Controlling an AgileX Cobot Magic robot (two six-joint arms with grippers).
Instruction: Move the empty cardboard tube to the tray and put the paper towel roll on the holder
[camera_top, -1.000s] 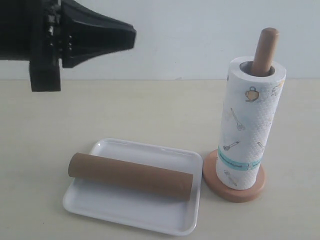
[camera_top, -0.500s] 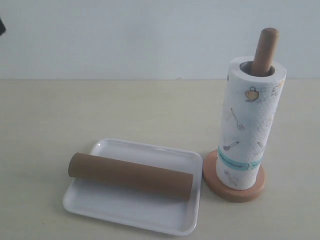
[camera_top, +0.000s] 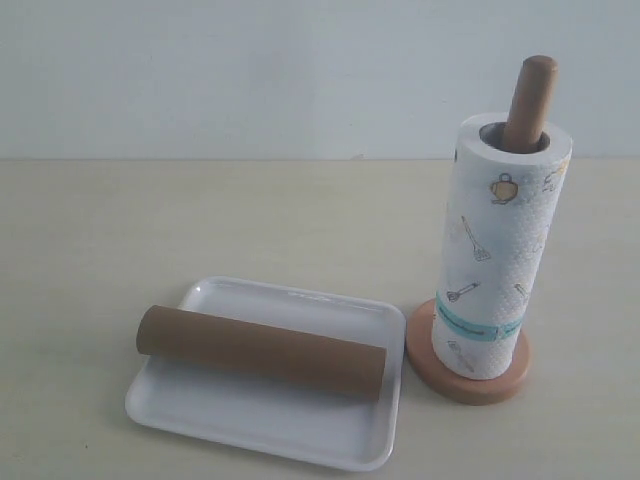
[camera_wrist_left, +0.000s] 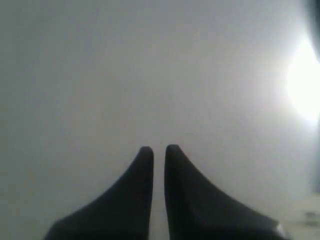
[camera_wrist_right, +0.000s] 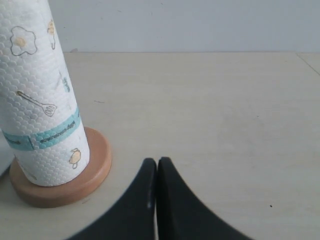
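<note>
There is one tray (camera_top: 255, 428), white and flat, on the pale table (camera_top: 200, 220). One empty cardboard tube (camera_top: 262, 352) lies on its side in the tray and goes almost all the way across it. Its left end pokes a little over the rim.

Just beside the tray, on the right, stands one holder (camera_top: 472, 386). I cannot tell if the two touch. One paper towel roll (camera_top: 497, 260) stands up straight on the holder's round base. The wooden stick goes up through the hole in the roll, and its round top pokes out above. The roll is white with little kitchen drawings and one teal band.

There are two grippers (only the wrist views show them, not the outside view). The left gripper (camera_wrist_left: 159, 150) has its two black fingers almost pressed together, with just a thin slit between them. It pinches nothing and points at a blurry pale wall. The right gripper (camera_wrist_right: 156, 161) has its fingers pressed tight together. It holds nothing too. It is over the bare table, near the holder's base but not touching it.
</note>
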